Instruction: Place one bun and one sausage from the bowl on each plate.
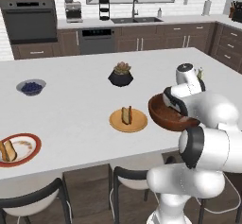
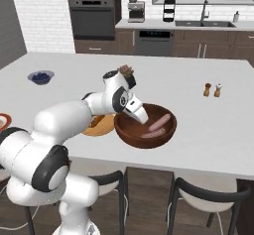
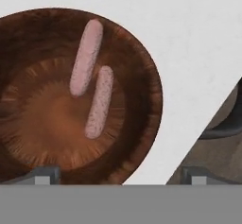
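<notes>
Behind arm (image 1: 208,109), bowl (image 1: 163,114) half hidden

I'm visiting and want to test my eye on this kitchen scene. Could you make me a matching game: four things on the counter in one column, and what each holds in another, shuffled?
Things:
1. wooden bowl
2. tan plate
3. red-rimmed plate
4. small grey bowl

What it holds:
A. blueberries
B. a bun, standing on edge
C. two pink sausages
D. a bun, at the picture's left edge

Pairs: 1-C, 2-B, 3-D, 4-A
</notes>
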